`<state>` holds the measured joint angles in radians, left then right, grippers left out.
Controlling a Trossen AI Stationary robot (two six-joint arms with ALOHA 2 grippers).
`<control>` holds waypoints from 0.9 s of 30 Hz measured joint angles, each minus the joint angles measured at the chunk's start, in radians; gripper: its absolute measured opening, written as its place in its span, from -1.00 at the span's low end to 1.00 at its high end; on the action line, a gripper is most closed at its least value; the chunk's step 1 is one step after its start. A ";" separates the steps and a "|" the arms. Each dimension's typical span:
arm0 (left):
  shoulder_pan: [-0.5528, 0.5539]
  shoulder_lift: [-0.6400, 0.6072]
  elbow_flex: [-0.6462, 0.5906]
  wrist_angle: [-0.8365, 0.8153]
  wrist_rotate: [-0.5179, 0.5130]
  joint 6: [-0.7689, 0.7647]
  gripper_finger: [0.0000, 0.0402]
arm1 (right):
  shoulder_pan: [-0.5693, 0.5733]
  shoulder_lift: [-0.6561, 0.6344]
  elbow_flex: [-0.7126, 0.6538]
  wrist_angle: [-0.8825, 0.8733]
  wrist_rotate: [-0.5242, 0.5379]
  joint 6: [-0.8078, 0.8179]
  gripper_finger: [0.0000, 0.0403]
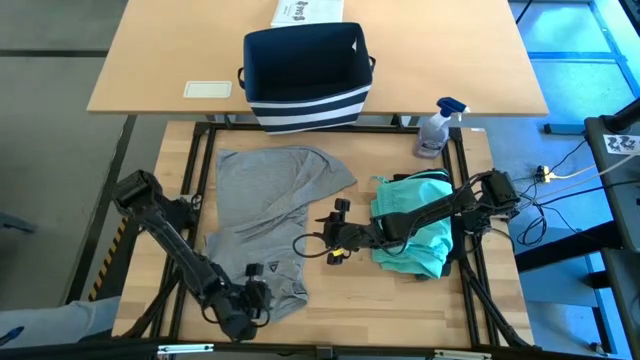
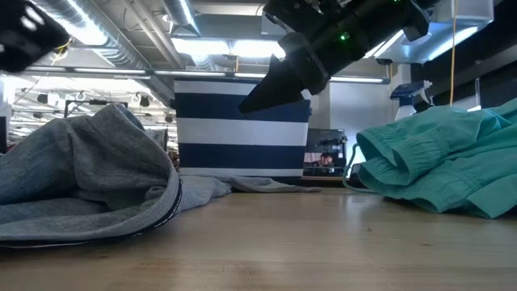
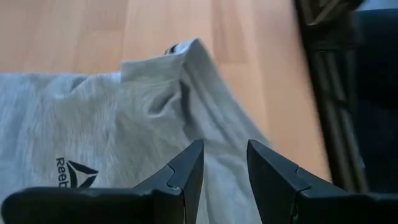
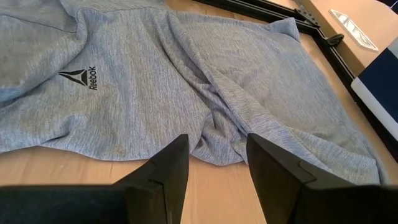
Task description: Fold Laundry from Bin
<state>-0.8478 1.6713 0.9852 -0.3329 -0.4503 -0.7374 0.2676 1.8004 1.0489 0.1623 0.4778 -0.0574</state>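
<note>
Left gripper (image 1: 262, 296) low over near edge of grey shirt (image 1: 268, 205), fingers apart, nothing between them. Grey shirt spread on table's (image 1: 400, 300) left half, crumpled. Right gripper (image 1: 338, 232) mid-table, above the wood, fingers apart, empty. Teal piece (image 1: 415, 222) heaped right, under right arm. Bin (image 1: 305, 75) beyond, on far table.
</note>
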 joint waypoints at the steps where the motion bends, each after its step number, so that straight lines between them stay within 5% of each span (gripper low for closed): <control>1: 0.007 0.013 0.000 0.003 -0.001 -0.014 -0.42 | 0.000 0.000 0.000 0.000 0.000 0.000 -0.20; 7: 0.045 0.056 0.000 0.004 -0.003 -0.038 -0.36 | 0.000 0.000 0.000 0.000 0.000 0.000 -0.20; 20: 0.077 0.056 0.000 0.003 -0.027 -0.099 0.12 | 0.000 0.000 0.000 0.001 0.000 0.008 -0.20; 27: 0.087 0.056 0.000 -0.054 -0.040 -0.150 0.18 | 0.000 0.000 0.000 0.001 -0.027 0.052 -0.20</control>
<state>-0.7604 1.7275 0.9852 -0.3866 -0.4901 -0.8872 0.2680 1.8004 1.0489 0.1629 0.4509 -0.0055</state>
